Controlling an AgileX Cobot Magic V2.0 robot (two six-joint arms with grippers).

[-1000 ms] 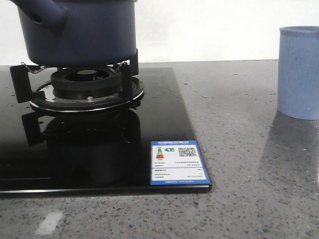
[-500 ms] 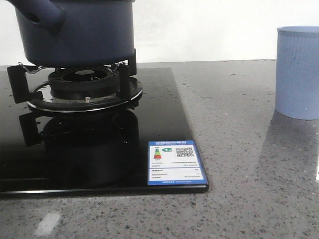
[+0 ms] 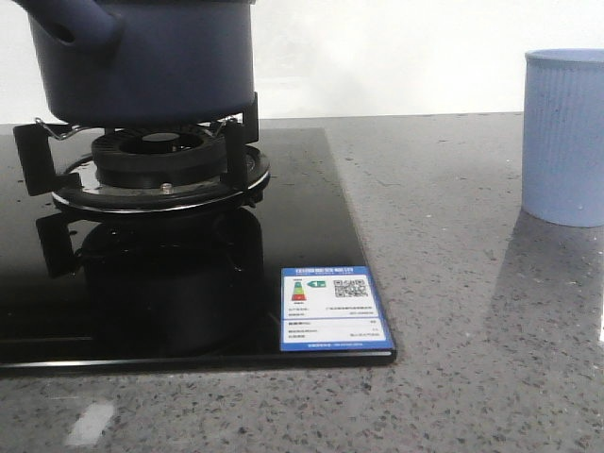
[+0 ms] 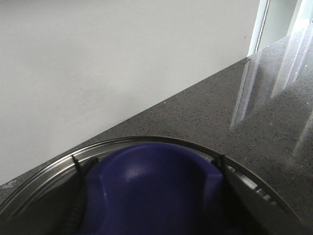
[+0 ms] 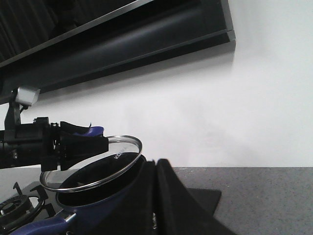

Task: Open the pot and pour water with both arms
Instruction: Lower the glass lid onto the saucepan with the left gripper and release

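Camera shift ended; cup (image 3: 564,135) right of pot (image 3: 142,57)

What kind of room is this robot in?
Most likely a kitchen. A dark blue pot sits on a gas burner set in a black glass cooktop, on a speckled grey stone counter. A light blue cup stands nearby.

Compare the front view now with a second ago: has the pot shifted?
No. The pot is in the same place in the picture, and so are the burner and cup.
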